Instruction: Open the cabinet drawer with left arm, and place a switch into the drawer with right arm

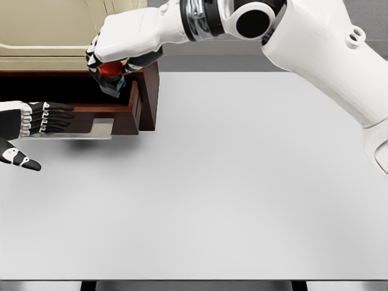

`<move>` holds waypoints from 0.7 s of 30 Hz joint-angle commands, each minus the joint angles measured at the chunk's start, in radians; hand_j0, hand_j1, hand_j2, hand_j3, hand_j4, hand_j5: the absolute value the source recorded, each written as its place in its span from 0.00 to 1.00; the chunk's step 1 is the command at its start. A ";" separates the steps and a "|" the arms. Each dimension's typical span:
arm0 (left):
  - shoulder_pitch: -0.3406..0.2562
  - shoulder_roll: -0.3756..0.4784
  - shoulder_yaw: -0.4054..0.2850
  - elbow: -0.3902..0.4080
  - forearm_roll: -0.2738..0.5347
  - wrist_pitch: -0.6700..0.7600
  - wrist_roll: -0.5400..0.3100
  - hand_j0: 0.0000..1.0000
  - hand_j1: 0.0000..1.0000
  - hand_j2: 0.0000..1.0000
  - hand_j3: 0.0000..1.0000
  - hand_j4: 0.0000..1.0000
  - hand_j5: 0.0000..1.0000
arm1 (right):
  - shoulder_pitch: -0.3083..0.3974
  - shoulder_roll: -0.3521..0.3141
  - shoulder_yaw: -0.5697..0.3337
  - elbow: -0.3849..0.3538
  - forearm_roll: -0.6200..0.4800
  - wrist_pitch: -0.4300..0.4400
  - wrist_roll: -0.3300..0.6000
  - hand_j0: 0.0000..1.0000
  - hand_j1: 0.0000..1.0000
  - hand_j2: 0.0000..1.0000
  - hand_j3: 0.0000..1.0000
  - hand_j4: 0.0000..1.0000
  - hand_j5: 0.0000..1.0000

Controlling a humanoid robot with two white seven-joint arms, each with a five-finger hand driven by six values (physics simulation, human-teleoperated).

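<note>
The cabinet stands at the back left, cream-coloured on top, with its dark brown drawer pulled out toward me. My right hand reaches in from the upper right and hovers over the drawer's right end, shut on the switch, a dark box with a red button. The switch hangs above the drawer's opening. My left hand sits at the left edge beside the drawer front, fingers stretched out flat near the metal handle, holding nothing.
The white table spreads across the middle and right of the view. My right arm crosses the upper right corner. The table's front edge runs along the bottom.
</note>
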 commanded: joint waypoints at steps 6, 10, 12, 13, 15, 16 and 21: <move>0.000 0.001 -0.016 0.003 -0.048 -0.001 0.002 1.00 1.00 1.00 1.00 1.00 1.00 | -0.014 0.056 0.003 0.088 0.016 0.003 -0.001 0.48 0.48 0.48 0.48 0.48 0.48; 0.000 0.001 -0.016 0.003 -0.048 -0.001 0.002 1.00 1.00 1.00 1.00 1.00 1.00 | -0.015 0.074 0.008 0.119 0.034 0.003 -0.001 0.48 0.48 0.48 0.48 0.48 0.48; 0.000 0.001 -0.016 0.003 -0.048 -0.001 0.002 1.00 1.00 1.00 1.00 1.00 1.00 | -0.017 0.083 0.020 0.128 0.034 0.003 -0.001 0.48 0.48 0.48 0.48 0.48 0.48; 0.002 0.001 -0.016 0.003 -0.048 -0.001 0.002 1.00 1.00 1.00 1.00 1.00 1.00 | -0.017 0.089 0.023 0.130 0.034 0.003 -0.001 0.48 0.48 0.48 0.48 0.48 0.48; 0.002 0.001 -0.016 0.002 -0.048 -0.001 0.002 1.00 1.00 1.00 1.00 1.00 1.00 | -0.017 0.094 0.023 0.131 0.034 0.003 -0.001 0.48 0.48 0.48 0.48 0.48 0.48; 0.002 0.001 -0.016 0.003 -0.048 -0.001 0.002 1.00 1.00 1.00 1.00 1.00 1.00 | -0.017 0.094 0.022 0.131 0.034 0.003 -0.001 0.48 0.48 0.48 0.48 0.48 0.48; 0.000 0.001 -0.016 0.003 -0.048 -0.001 0.002 1.00 1.00 1.00 1.00 1.00 1.00 | -0.018 0.111 0.022 0.170 0.034 0.003 -0.001 0.81 0.81 0.81 0.81 0.81 0.81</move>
